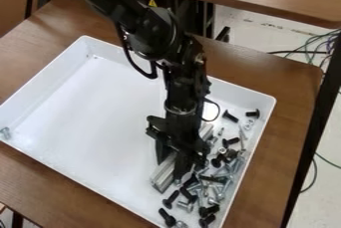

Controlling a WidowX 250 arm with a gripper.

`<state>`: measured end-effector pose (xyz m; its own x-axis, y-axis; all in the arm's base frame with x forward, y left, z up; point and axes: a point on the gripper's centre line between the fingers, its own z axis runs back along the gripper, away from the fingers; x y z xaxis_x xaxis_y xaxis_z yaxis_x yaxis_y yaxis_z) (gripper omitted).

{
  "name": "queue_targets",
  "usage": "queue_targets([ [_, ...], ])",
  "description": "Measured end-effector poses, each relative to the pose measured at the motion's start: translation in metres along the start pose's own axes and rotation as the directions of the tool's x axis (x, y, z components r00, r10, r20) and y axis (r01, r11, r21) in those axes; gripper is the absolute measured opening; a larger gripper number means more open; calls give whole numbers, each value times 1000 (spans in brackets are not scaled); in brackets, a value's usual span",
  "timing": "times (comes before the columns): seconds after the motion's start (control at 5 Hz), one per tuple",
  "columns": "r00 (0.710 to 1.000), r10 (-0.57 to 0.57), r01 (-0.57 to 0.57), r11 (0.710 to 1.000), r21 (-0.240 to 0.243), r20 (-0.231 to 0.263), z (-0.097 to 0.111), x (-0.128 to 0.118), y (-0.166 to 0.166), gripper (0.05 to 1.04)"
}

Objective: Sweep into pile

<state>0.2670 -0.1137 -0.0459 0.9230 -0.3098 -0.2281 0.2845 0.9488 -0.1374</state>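
Screws [167,203] beside hand [172,166], contact unclear

There were one tray [86,117], one metal bar [162,176], at least ten black bolts [171,199], and silver bolts [224,187] too jumbled to count.

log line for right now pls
gripper: holding metal bar | screws: loose cluster, tray right side | stray fastener: tray left corner

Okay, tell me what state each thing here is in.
Gripper: closed on the metal bar
Metal bar: held, tilted in view
Black bolts: loose, crowded at right
Silver piece at far left: apart from the rest
Tray: open-topped, mostly bare
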Motion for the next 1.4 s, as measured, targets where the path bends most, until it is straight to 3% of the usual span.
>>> queue_targets([
  [0.2,1000,29,-29,999,28,-5,11,-4,16,354],
  [0.4,986,150,-156,983,100,66,49,-16,57,353],
  [0.6,952,293,-300,949,96,84,61,-30,108,353],
  [0.8,928,363,-370,925,93,85,63,-37,147,353],
  [1.0,900,435,-434,894,109,17,41,-57,191,353],
  [1.2,884,466,-468,880,80,39,34,-66,213,353],
  [1.4,881,472,-473,880,30,38,21,-68,219,423],
])
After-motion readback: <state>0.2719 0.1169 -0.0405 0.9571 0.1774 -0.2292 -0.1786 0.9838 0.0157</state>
